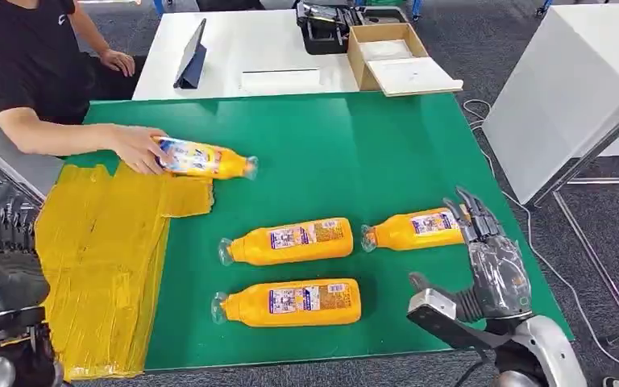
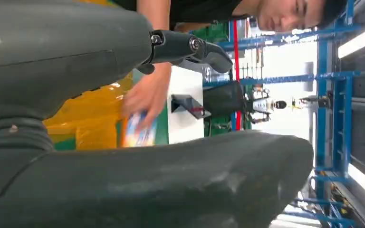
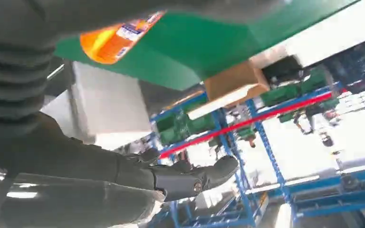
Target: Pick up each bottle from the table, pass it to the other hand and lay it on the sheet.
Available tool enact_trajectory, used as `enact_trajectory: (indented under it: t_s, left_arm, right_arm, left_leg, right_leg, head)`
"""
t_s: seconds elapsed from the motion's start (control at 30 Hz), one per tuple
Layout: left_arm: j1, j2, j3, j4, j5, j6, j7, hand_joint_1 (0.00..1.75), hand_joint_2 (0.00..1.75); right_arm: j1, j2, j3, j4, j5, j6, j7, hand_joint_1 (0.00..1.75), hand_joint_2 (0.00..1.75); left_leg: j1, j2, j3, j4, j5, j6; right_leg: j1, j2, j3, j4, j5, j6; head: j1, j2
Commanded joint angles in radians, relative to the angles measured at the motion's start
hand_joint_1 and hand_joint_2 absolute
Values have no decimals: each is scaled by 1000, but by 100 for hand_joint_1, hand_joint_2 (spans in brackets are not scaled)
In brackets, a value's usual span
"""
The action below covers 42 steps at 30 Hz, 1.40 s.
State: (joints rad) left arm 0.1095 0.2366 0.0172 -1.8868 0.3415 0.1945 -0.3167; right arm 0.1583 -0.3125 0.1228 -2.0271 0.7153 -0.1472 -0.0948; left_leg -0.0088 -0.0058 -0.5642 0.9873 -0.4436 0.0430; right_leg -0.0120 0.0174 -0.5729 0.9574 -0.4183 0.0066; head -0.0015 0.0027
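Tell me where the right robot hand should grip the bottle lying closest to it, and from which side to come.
Grip the bottle around its labelled body, probably coming down from above. It lies flat on the green mat with its cap pointing toward the robot's left and its base next to the right robot hand, which looks open. The body is the widest, straightest part; the neck tapers.

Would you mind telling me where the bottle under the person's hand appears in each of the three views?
Head view: bottle at upper left, beside the yellow sheet.
Left wrist view: blurred bottle under the person's hand, centre-left.
Right wrist view: not in it.
Shared landmark: the green mat.
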Motion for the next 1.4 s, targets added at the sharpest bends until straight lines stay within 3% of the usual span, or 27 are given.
enact_trajectory:
  t_s: [0.03, 0.13, 0.27, 0.3, 0.4, 0.6, 1.03, 1.2, 1.3, 1.33, 1.4]
  left_arm:
    - [10, 49, -53, 45, 68, 5, -21, 0, 0]
    - [-14, 42, -107, 46, 42, 28, -22, 0, 0]
    - [-10, 37, -110, 35, 32, 61, -29, 0, 0]
    - [-7, 36, -108, 38, 35, 62, -28, 0, 0]
    - [2, 32, -101, 41, 48, 51, -23, 0, 0]
    - [29, 26, -83, 26, 31, 51, -27, 0, 0]
    - [32, 13, -73, 29, 21, 52, -13, 0, 0]
    - [-2, -7, -82, 36, 5, 50, 16, 0, 0]
    - [-19, -25, -87, 44, -6, 36, 29, 0, 0]
    - [-22, -27, -87, 46, -10, 32, 31, 0, 0]
    - [-26, -26, -89, 55, -10, 22, 35, 0, 0]
  right_arm:
    - [-54, 24, -134, 186, -518, 75, -196, 0, 175]
    - [-5, 20, -101, 151, -578, 70, -199, 0, 175]
    - [22, 32, -136, 165, -1060, 287, -139, 0, 175]
    - [17, 22, -142, 183, -1109, 312, -118, 0, 0]
    - [-5, -3, -167, 232, -1137, 342, -97, 0, 0]
    - [-50, -30, -191, 312, -1169, 405, -50, 0, 0]
    - [-122, 10, -182, 374, -1124, 426, -36, 0, 0]
    - [-203, 12, -169, 421, -1006, 419, -17, 0, 0]
    - [-261, -45, -168, 459, -727, 386, 20, 0, 0]
    - [-284, -57, -177, 473, -647, 387, 41, 0, 175]
    - [-333, -61, -201, 511, -582, 420, 69, 0, 175]
  left_leg:
    - [0, 0, 3, -1, 1, -3]
    - [0, -3, 4, -2, 1, -2]
    - [0, -3, 5, -1, 1, -3]
    - [0, -2, 4, -1, 1, -1]
    - [1, -1, 9, -2, -1, -5]
    - [1, 0, 5, -1, 0, -2]
    - [0, 1, 7, -2, 0, -4]
    - [1, 3, 6, -1, 0, -4]
    - [0, 1, 4, 0, 1, -2]
    - [0, 1, 5, 0, 1, -3]
    - [-1, 2, 3, 0, 1, -2]
  right_leg:
    - [0, -1, 3, -2, 1, -1]
    - [0, -4, 4, -2, 0, -1]
    - [1, -4, 5, -2, -1, -1]
    - [1, -3, 4, -2, 0, -1]
    - [1, -4, 9, -3, -2, -1]
    - [1, -1, 5, -2, 1, -1]
    - [1, -2, 6, -2, -1, -1]
    - [1, 0, 6, -2, 1, -1]
    - [0, -1, 4, -1, 1, 0]
    - [0, -1, 5, -1, 1, -1]
    - [0, 0, 3, -1, 1, 0]
  head:
    - [0, 0]
    - [0, 0]
    - [0, 0]
    - [0, 0]
    - [0, 0]
    - [0, 0]
    - [0, 0]
    - [0, 0]
    - [0, 0]
    - [0, 0]
    - [0, 0]
